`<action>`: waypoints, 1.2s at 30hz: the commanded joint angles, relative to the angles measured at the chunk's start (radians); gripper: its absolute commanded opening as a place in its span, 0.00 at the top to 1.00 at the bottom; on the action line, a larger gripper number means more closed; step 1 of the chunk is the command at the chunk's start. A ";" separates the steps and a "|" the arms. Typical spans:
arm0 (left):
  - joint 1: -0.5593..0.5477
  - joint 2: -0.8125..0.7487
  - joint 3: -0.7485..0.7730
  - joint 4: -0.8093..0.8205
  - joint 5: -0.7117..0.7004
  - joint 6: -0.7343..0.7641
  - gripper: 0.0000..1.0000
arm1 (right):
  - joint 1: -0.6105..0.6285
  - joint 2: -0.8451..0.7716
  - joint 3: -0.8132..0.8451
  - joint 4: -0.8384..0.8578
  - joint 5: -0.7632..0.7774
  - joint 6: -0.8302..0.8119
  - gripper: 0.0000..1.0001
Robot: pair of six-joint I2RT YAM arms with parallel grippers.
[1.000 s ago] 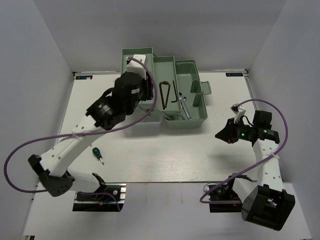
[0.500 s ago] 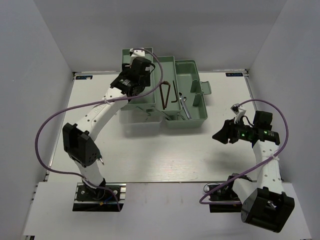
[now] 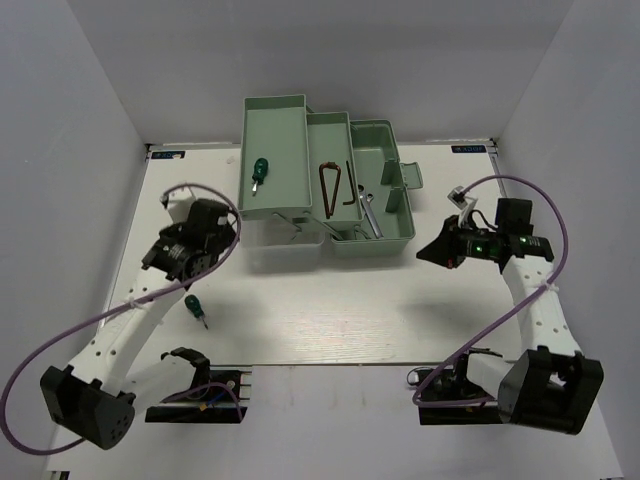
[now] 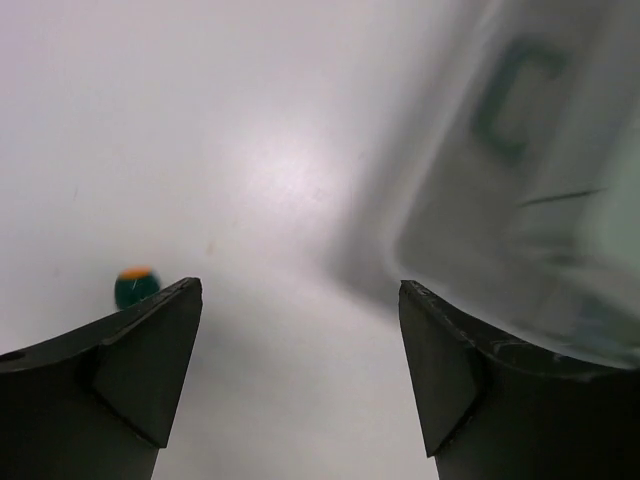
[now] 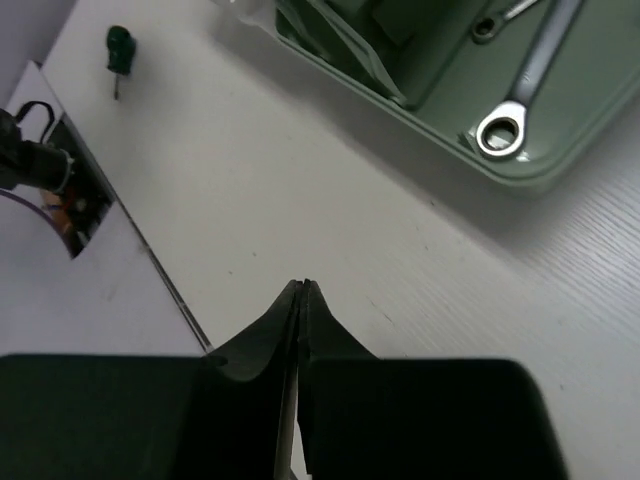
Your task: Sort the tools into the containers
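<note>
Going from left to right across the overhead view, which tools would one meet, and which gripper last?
loose green screwdriver → second green screwdriver in the left tray → reddish hex keys → silver wrench → right gripper

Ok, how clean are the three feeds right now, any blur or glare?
Left wrist: worst, the toolbox is smeared out of focus, a glare patch sits on the table, the green screwdriver is soft. Right wrist: sharp on the silver wrench, the shut right end effector is a dark silhouette. Top external: evenly lit, soft shadows, no blur.
</note>
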 commanded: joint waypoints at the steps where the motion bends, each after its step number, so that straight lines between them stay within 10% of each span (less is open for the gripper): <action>1: 0.025 -0.012 -0.162 -0.063 0.070 -0.196 0.11 | 0.073 0.057 0.070 0.026 -0.070 0.021 1.00; 11: 0.111 0.100 -0.300 -0.134 0.070 -0.457 0.08 | 0.128 0.022 -0.012 0.057 -0.011 -0.005 1.00; 26: 0.244 0.224 -0.427 0.016 0.044 -0.368 0.09 | 0.113 0.032 0.004 0.015 -0.010 -0.036 1.00; 36: 0.296 0.306 -0.479 0.179 0.099 -0.310 0.42 | 0.091 0.028 0.001 0.006 -0.008 -0.030 1.00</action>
